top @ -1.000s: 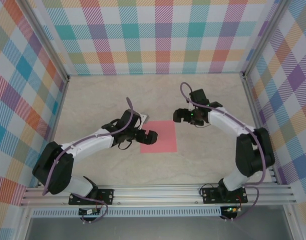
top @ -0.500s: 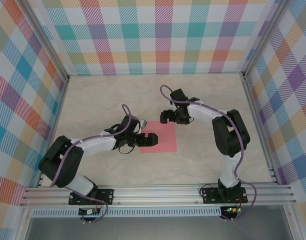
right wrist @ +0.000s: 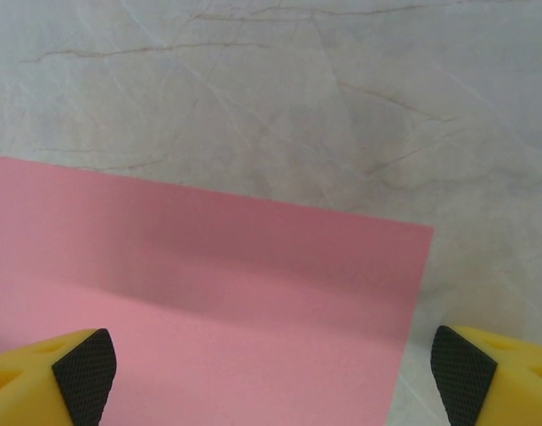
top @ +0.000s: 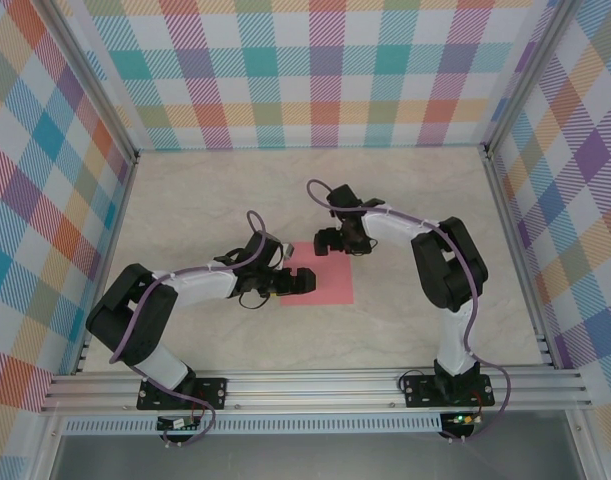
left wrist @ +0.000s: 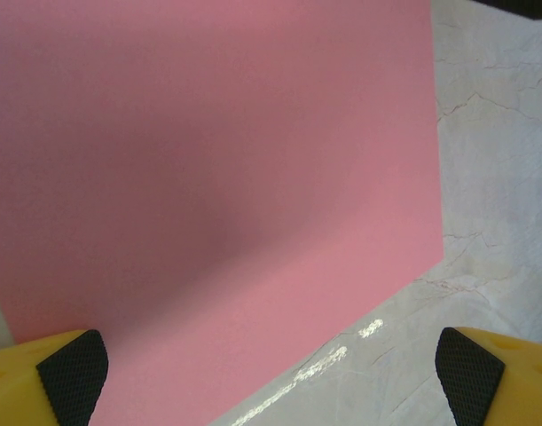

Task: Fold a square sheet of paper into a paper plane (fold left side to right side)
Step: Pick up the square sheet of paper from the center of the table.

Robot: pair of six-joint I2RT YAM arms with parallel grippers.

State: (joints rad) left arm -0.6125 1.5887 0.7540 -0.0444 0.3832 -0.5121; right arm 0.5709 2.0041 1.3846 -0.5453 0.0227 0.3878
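Seeing square sheet of paper [top: 330,285] lying flat on tabletop [top: 205,200], with left hand [top: 303,282] released over its left edge, right hand [top: 327,240] released over far edge.

A robotics lab test cell: colourful checked walls [top: 325,70] box in a marble-look tabletop [top: 195,195] (aluminium frame rails [top: 315,385] along its near edge).

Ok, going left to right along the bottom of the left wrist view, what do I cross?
black finger pad on its yellow fingertip → square sheet of paper → bare marbled table → other black finger pad
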